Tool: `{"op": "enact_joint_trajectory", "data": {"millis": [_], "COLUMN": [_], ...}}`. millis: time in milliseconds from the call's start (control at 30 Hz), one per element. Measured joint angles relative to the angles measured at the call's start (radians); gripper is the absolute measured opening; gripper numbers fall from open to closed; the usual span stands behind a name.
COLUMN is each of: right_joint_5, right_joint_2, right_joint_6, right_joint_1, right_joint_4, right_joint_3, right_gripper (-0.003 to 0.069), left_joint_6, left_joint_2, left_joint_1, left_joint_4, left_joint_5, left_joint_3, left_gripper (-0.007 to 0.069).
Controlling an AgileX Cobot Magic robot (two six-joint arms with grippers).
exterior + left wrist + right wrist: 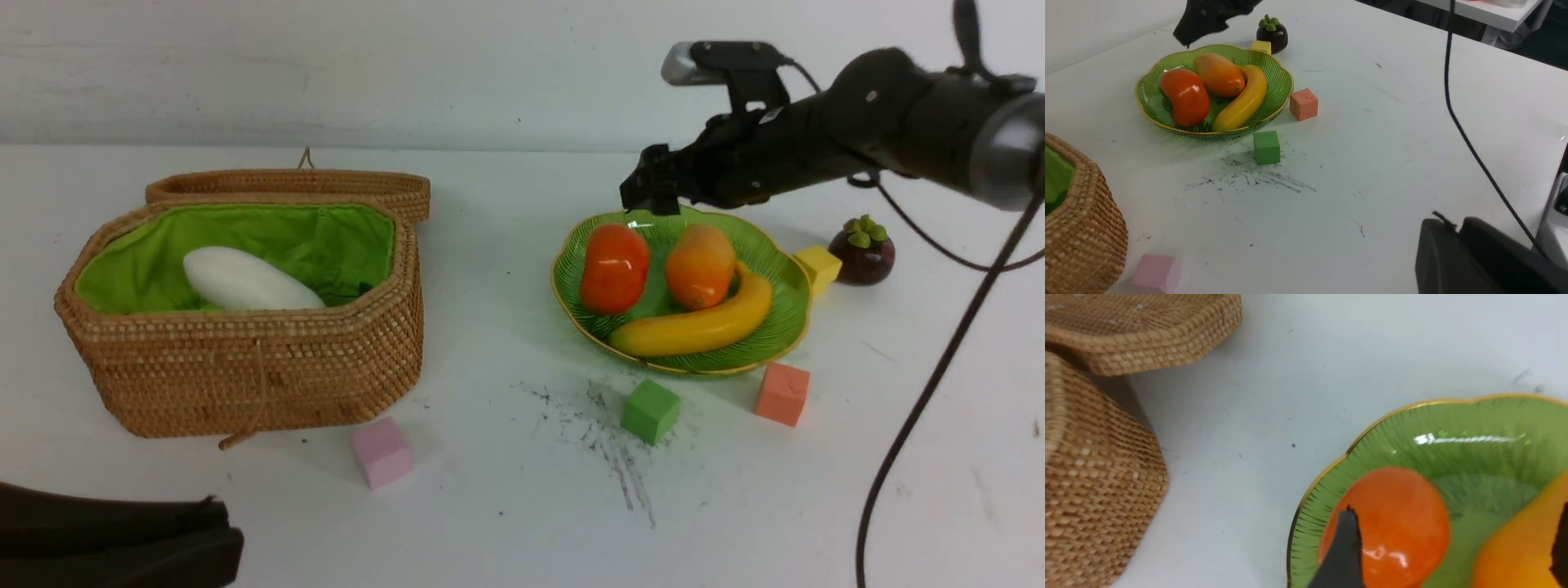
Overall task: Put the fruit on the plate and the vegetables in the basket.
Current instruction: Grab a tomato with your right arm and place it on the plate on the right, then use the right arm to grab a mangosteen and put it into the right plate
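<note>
The right claw [649, 196] is held spread wide and empty just above the plate [780, 327] at its twelve o'clock rim; in the right wrist view its fingers [1345, 551] are seen straddling the persimmon [614, 268] and the mango [700, 265] without touching either. If the claw were swung away low, either fruit could be clipped and tipped over the shallow rim. The banana [698, 322] is lying along the plate's five o'clock side, so little bare room is left. The mangosteen [861, 251] is on the table at two o'clock of the plate, with a yellow cube [818, 267] just beside it. Being round and glossy, it is judged likely to squirt from the pads or roll, and the cube could be pinched along with it. The right arm's hanging cable [922, 392] could drag across the orange cube [782, 394]. At nine o'clock, well apart, the radish [249, 282] is lying in the open basket [245, 376]; no cucumber or carrot can be made out. The left claw [114, 543] is parked at the near edge, pressed together and empty. No brand, label or writing can be read.
</note>
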Motion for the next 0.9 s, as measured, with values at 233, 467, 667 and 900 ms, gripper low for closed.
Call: {"op": "enact_joint_trajectory", "data": {"millis": [233, 467, 667, 900], "right_joint_5": [0.253, 0.41, 0.386, 0.115], "right_joint_2": [-0.184, -0.188, -0.105, 0.048], "right_joint_6": [0.078, 0.263, 0.35, 0.354], "right_joint_1": [-0.155, -0.363, -0.462, -0.434], "right_joint_4": [-0.118, -0.218, -0.226, -0.164], "right_joint_3": [-0.003, 0.002, 0.02, -0.001], "right_gripper": [0.0323, 0.0098, 0.0196, 0.053], "left_joint_6": [-0.001, -0.04, -0.046, -0.046], "left_joint_2": [0.0, 0.0, 0.0, 0.0], "left_joint_1": [0.0, 0.0, 0.0, 0.0], "left_joint_4": [-0.003, -0.015, -0.016, -0.017], "left_joint_5": [-0.016, -0.09, -0.1, -0.102], "left_joint_3": [0.0, 0.0, 0.0, 0.0], "left_gripper": [0.0057, 0.0057, 0.0057, 0.006]}}
